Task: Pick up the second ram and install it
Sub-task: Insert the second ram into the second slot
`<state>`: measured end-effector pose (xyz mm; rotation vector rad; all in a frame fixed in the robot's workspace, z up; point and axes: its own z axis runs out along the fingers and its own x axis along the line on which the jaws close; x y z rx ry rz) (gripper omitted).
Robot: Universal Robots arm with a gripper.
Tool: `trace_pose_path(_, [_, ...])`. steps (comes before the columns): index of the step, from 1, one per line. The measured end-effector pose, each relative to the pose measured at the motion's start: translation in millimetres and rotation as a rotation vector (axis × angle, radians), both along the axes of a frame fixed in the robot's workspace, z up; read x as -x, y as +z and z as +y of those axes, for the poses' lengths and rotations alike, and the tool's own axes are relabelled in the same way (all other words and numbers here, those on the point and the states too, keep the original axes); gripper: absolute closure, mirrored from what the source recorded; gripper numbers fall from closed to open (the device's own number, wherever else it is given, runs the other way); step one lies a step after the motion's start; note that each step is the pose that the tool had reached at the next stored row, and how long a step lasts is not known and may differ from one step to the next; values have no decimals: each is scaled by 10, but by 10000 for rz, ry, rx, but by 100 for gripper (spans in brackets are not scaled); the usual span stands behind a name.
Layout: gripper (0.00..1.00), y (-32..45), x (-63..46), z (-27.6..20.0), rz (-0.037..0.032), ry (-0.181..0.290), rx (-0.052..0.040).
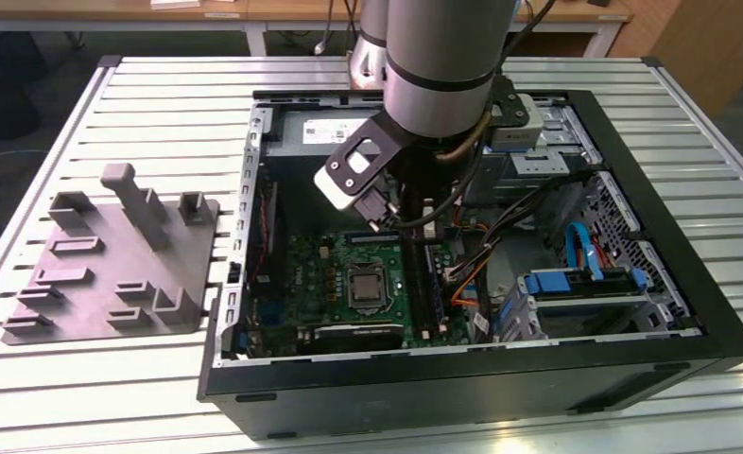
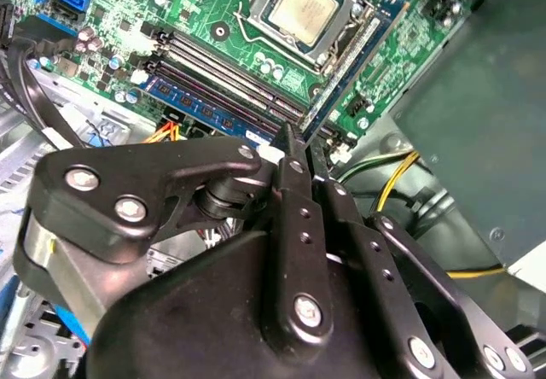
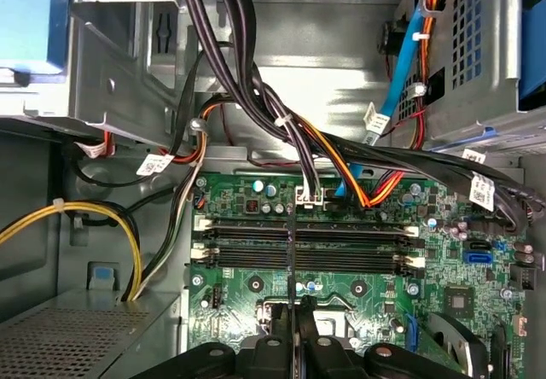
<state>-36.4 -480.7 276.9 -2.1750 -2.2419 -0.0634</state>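
My gripper (image 1: 404, 222) is lowered into the open computer case (image 1: 674, 312), above the green motherboard (image 1: 315, 284). Its fingers are shut on the second ram (image 3: 293, 251), a thin dark stick seen edge-on that reaches from the fingertips out across the memory slots (image 3: 358, 255). In the second wrist view the gripper (image 2: 294, 140) holds the same ram (image 2: 354, 59) beside the processor socket (image 2: 303, 12). Another dark stick with a blue label (image 2: 205, 106) sits seated in one slot.
The grey fixture (image 1: 107, 265) with upright tabs stands on the slatted table at the exterior view's left. Black, orange and yellow cable bundles (image 3: 281, 123) hang close to the slots. A drive cage (image 1: 586, 284) and the power supply (image 3: 85, 328) flank the motherboard.
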Motion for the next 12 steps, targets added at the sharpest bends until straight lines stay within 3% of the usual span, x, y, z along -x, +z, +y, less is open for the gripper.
trace_pose_path(12, [86,-11,0,0,0,2170,0])
